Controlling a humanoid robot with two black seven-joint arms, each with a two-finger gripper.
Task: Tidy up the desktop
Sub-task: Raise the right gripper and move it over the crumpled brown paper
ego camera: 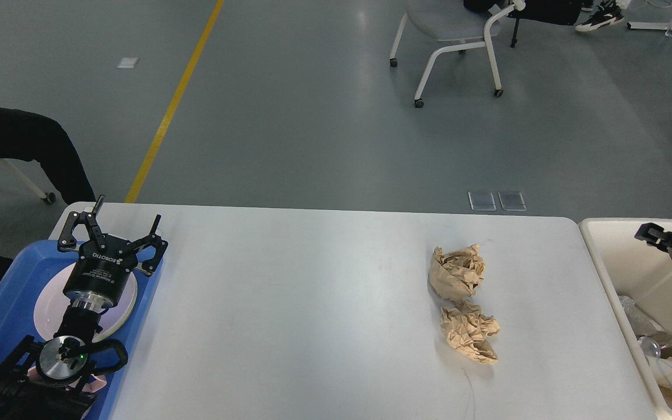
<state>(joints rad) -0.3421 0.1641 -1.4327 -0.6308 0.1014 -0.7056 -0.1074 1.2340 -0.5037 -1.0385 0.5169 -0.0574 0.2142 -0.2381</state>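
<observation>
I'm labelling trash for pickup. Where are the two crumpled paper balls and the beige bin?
Far paper ball (456,272), head view, middle of the crumpled wad.
Near paper ball (469,333), head view, centre of the wad.
Beige bin (596,252), head view, its left rim.

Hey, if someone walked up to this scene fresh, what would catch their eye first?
Probably the two crumpled brown paper balls lying close together on the right half of the white desktop. Next, the left gripper, fingers spread, above the white plate in the blue tray at the left edge.
</observation>
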